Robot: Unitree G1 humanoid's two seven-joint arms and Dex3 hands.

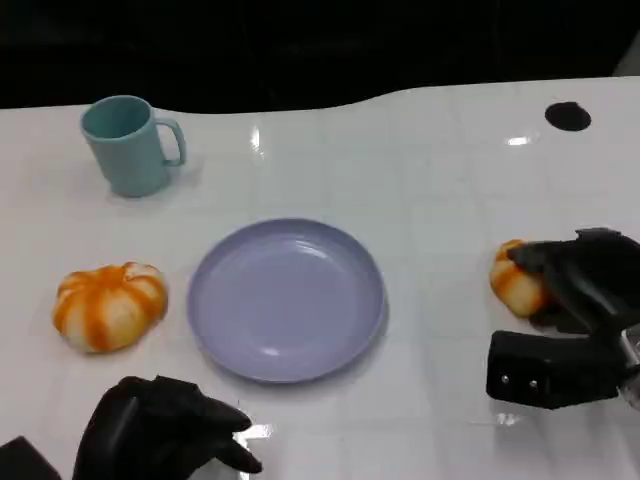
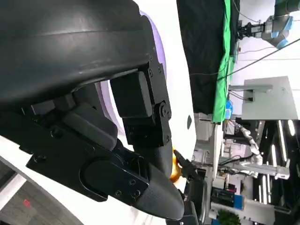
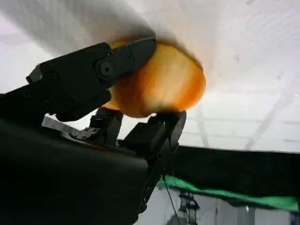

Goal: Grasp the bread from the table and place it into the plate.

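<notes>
Right hand (image 1: pixel 575 290) closes on a bread roll (image 1: pixel 517 280) at the right side of the white counter (image 1: pixel 440 180), fingers (image 3: pixel 93 70) not yet tight around it, near the right frame edge. Purple plate (image 1: pixel 287 298) sits mid-counter, bare, with open counter between it and the first roll. Second bread roll (image 1: pixel 108 305) lies left of the plate, just apart from its rim. Teal mug (image 1: pixel 128 145) stands upright near the far left edge. Left hand (image 1: pixel 160 428) rests at the near edge below the plate, fingers curled in, holding nothing. Small black hole (image 1: pixel 567 116) at far right. No readable writing.
</notes>
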